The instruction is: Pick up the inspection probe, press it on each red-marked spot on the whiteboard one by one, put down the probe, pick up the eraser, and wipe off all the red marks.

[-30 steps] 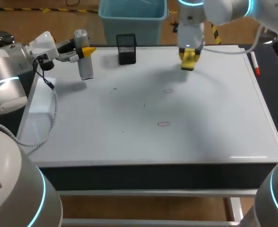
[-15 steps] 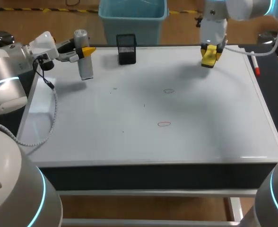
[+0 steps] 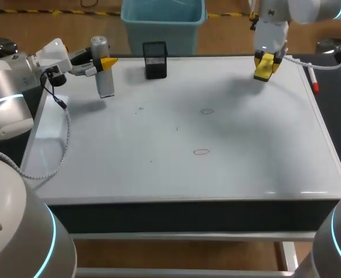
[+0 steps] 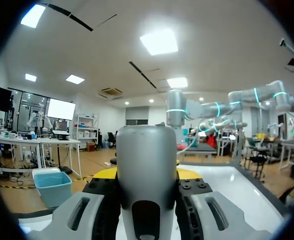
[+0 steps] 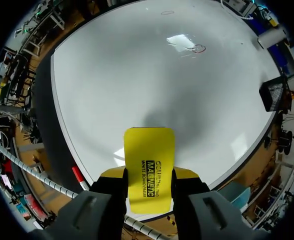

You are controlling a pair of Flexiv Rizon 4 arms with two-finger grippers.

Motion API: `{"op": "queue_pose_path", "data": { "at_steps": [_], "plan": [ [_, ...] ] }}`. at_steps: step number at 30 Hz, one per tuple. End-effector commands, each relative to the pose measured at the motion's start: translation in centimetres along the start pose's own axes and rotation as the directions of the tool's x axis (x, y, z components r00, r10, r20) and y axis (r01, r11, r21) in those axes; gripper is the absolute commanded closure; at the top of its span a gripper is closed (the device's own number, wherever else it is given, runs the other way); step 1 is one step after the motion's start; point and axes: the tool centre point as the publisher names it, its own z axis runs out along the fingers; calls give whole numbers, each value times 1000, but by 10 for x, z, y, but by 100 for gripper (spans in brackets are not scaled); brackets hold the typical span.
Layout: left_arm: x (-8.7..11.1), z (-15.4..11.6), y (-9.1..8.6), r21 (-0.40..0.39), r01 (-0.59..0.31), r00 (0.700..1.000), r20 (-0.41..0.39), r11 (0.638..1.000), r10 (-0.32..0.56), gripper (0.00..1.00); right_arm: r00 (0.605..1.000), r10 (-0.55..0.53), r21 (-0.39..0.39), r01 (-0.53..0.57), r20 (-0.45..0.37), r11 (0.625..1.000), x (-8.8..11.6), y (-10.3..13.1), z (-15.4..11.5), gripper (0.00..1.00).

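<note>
Now clamped on the inspection probe [image 3: 105, 84] with the left gripper [image 3: 104, 62], holding it upright over the far left corner of the whiteboard [image 3: 246, 168], near the black mesh holder [image 3: 155, 59]. Its lower end is clear of the surface. From the left wrist, shows as a grey cylinder pinched from two sides between the fingers. Grasping the yellow eraser [image 5: 149, 150] with the right gripper [image 5: 149, 176], pinching its two long edges, raised off the board near the far right corner. Leaves the farther red oval [image 3: 207, 111] and the nearer red oval [image 3: 201, 152] unwiped around the middle of the board, well apart from both grippers. Lying along the right edge, just beside the board: a red-capped marker [image 3: 313, 79].
</note>
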Motion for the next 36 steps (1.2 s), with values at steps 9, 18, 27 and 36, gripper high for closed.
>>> {"op": "queue_pose_path", "data": {
  "at_steps": [9, 18, 27, 36],
  "plan": [
    [0, 1, -2, -3, 1, 1000, 2, 1000, -1, 100, 1000, -1, 4, 1, -1, 1000, 1, 1, -2, 100],
    [23, 64, -7, -1, -20, 986, -166, 1000, 19, 100, 1000, -1, 4, 1, -1, 1000, 1, 1, -2, 100],
    [57, 148, -2, 11, 0, 928, -371, 1000, 4, 100, 1000, -1, 4, 1, -1, 1000, 1, 1, -2, 100],
    [87, 225, 19, 6, 50, 865, -500, 999, -40, 100, 1000, -1, 4, 1, -1, 1000, 1, 1, -2, 100]
  ]
}}
